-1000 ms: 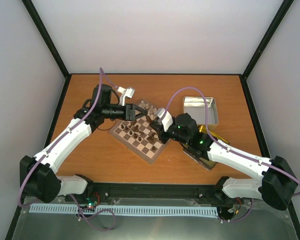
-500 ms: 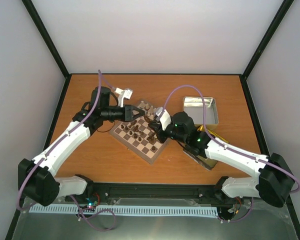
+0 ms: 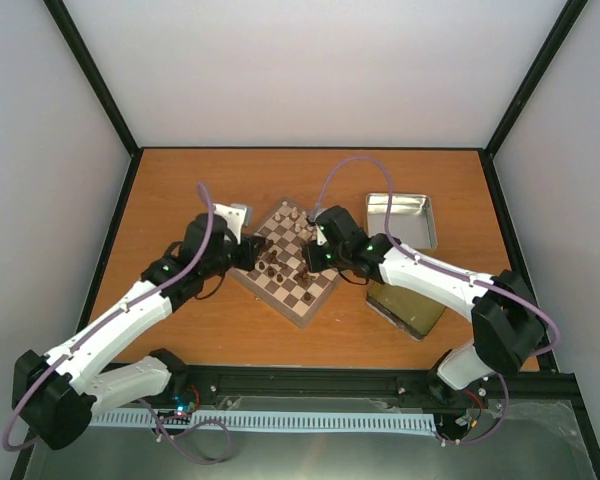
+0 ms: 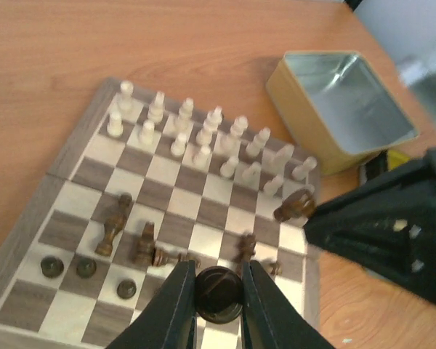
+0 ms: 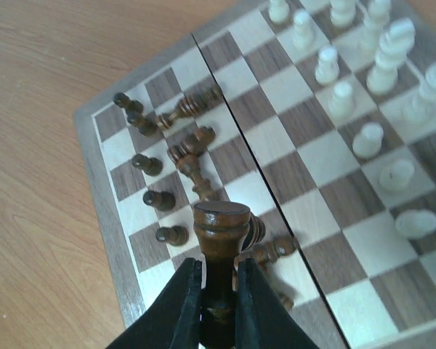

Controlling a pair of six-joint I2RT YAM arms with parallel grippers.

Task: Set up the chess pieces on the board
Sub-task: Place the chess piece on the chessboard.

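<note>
Above the board point(image 4: 73, 182), my left pincer point(image 4: 216, 273) and right pincer point(image 5: 218, 263) each clamp a dark chessman point(image 5: 221, 218). Its dark-side squares lie directly below, I judge.

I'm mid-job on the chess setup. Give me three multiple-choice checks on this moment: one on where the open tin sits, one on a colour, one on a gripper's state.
1. In the top view, where does the open tin sit relative to the board?
A) to its left
B) on top of it
C) to its right

2. What colour is the chessman in the right gripper?
A) dark brown
B) cream
C) red

3. What state is the left gripper in?
A) open and empty
B) shut on a dark chessman
C) out of view

Answers:
1 C: the tin lies on the table off the board's right corner.
2 A: the right wrist view shows a dark brown wooden piece between the fingers.
3 B: the left wrist view shows both fingers pressed against a round dark piece.
</note>
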